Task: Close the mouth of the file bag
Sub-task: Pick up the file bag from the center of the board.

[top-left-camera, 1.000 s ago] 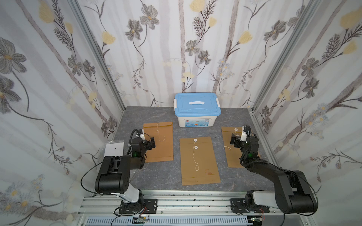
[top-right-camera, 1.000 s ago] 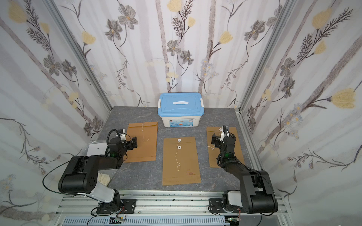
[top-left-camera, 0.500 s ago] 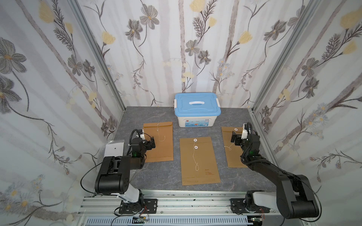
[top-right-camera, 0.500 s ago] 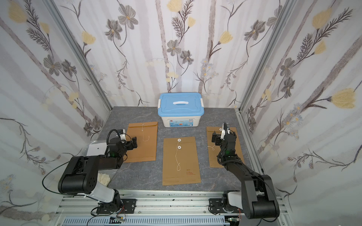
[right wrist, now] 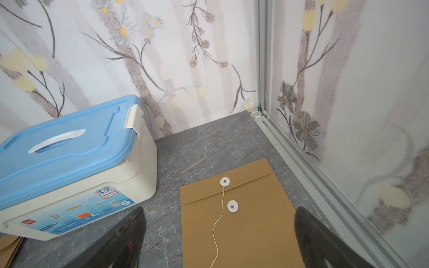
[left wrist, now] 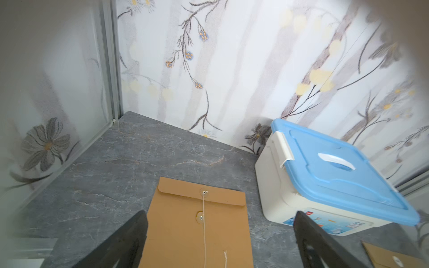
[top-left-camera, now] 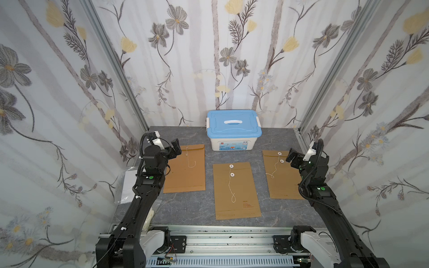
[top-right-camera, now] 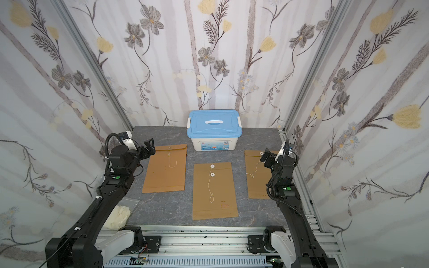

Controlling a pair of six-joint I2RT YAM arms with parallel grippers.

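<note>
Right wrist: file bag (right wrist: pixel 250 222) beneath pincer (right wrist: pixel 219 208)

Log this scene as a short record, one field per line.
table: grey stone-look top
envelopes: three brown ones lying flat, flaps folded down: left envelope, middle envelope, right envelope
strings: loose on all three, none wound around the lower button
box: white with a blue lid, shut, at the back
left gripper: open, empty, by the left envelope's flap end
right gripper: open, empty, by the right envelope's flap end
</note>
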